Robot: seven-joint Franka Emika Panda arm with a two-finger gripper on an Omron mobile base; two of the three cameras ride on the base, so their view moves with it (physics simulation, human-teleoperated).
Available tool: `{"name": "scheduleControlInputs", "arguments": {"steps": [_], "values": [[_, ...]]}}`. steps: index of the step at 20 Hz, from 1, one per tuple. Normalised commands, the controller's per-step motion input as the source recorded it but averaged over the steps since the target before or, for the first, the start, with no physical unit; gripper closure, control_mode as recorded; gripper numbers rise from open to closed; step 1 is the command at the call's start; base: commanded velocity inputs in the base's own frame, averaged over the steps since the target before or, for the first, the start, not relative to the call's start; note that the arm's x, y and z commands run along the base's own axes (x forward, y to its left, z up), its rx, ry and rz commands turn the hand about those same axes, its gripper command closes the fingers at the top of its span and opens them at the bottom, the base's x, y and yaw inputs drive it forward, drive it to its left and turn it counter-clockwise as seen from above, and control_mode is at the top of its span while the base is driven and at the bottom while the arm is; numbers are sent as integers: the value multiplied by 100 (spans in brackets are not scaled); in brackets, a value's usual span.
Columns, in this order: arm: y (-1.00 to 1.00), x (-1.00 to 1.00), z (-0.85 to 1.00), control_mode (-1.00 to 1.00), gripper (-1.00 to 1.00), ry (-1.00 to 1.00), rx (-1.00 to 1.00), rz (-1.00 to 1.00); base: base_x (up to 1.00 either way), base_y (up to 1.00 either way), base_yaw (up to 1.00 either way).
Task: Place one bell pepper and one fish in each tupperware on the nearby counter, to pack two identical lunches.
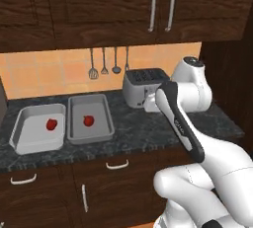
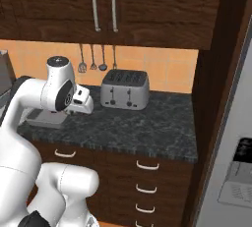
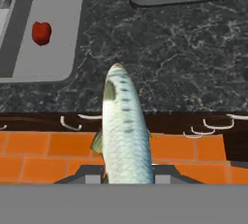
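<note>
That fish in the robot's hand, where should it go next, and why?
Probably a short carry over to the nearer tupperware, then lower it in. The gripper is shut on the fish, held out over the counter edge. Each tub, this one and the other tupperware, already holds a bell pepper but no fish.
</note>
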Motion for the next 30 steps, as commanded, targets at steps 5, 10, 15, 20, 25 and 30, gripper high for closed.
{"name": "scheduleControlInputs", "arguments": {"steps": [5,10,15,20,25,30], "values": [[0,0,0,100,100,0,0,0,17,100,-19],[0,0,0,100,100,0,0,0,68,51,-14],[-7,37,-57,-100,100,0,-1,-5,27,4,-3],[30,92,-99,-100,100,-1,-6,-4,0,0,0],[38,97,-70,-100,100,-9,-7,-4,0,0,0],[-2,90,-35,-100,-100,-5,0,-1,0,0,0]]}}
